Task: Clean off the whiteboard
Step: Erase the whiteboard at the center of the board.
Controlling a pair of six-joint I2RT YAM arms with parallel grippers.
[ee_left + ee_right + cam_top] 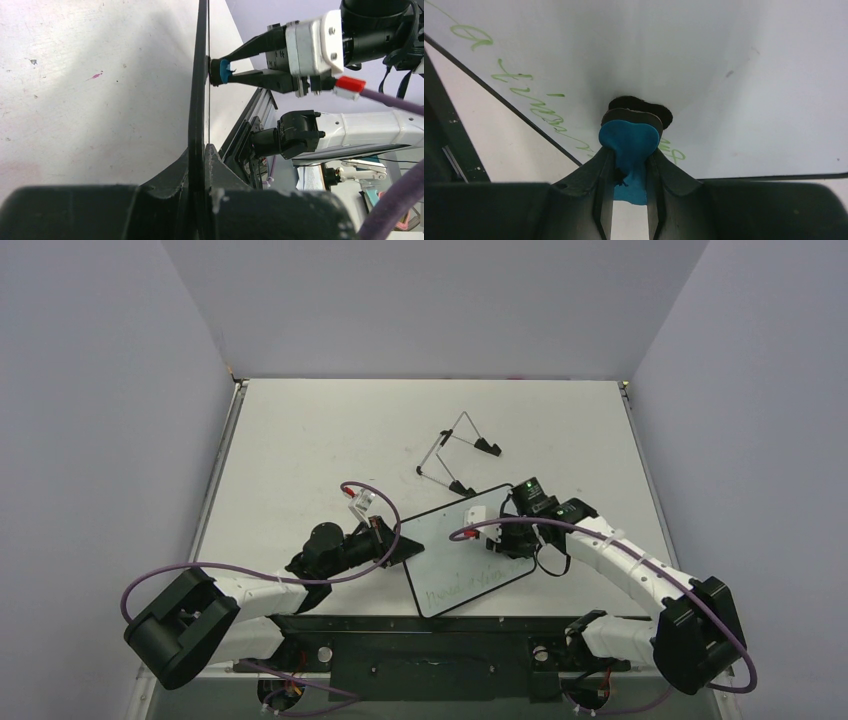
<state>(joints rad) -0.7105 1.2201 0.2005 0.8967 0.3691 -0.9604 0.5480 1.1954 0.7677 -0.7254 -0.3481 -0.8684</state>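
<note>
White tabletop (330, 440) within pale lavender walls: in the overhead view the whiteboard (465, 560) lies skewed at lower centre between both grippers, with a wire easel stand (458, 455) above it. The left gripper (393, 540) is clamped shut on the board's left edge, while the right gripper (630, 161) pinches a blue-and-black eraser (630, 135) against the board face. The left wrist view alone shows the board edge-on, and the right wrist view shows green handwriting (514, 77) plainly at upper left.
</note>
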